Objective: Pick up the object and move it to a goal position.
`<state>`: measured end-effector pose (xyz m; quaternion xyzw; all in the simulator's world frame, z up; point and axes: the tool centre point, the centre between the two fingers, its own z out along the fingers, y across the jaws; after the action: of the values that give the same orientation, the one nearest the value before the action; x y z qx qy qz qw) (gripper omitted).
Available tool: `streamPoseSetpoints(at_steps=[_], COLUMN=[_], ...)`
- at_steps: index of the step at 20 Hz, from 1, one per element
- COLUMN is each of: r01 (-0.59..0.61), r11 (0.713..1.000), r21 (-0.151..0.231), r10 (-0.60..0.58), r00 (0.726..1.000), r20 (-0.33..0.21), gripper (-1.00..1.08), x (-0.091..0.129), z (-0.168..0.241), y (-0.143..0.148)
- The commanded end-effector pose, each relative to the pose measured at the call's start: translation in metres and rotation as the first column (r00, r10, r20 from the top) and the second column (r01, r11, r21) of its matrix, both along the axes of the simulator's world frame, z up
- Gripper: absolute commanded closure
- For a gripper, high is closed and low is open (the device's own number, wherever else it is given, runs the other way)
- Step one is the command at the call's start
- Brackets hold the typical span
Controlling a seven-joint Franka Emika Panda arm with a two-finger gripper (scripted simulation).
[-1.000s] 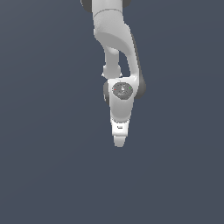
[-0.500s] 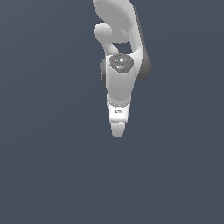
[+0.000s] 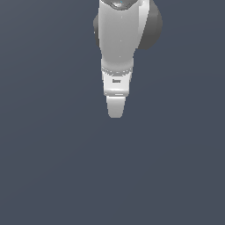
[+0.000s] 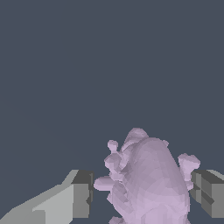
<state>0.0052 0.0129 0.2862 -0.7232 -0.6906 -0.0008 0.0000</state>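
The pale purple-pink knobbly object (image 4: 148, 183) was seen sitting right between the gripper's (image 4: 142, 197) two fingers (image 4: 81, 194) in the wrist view. The jaws were spread, with the object touching them on both sides.

Plain dark grey-blue surface (image 3: 52, 167), pale purple knobbly object (image 4: 148, 183) there.

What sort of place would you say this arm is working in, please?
Probably a bare simulated test scene: a flat, featureless grey ground, a smooth white arm, and a faceted purple-pink blob between the pincer's fingers.
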Motion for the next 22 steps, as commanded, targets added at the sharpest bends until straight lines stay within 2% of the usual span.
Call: streamPoseSetpoints(at_steps=[1,11,22], r01=[0.0,0.002,0.003], r11=[1.0,1.0,1.0], r21=[0.001,0.0,-0.001], r10=[0.0,-0.002,-0.003], r00=[1.0,1.0,1.0], r20=[-0.001,-0.001,-0.001], gripper=[1.08,1.08,1.08], x=[-0.001,0.0,0.003], z=[0.029,0.121,0.159], y=[-0.003,-0.014,-0.02])
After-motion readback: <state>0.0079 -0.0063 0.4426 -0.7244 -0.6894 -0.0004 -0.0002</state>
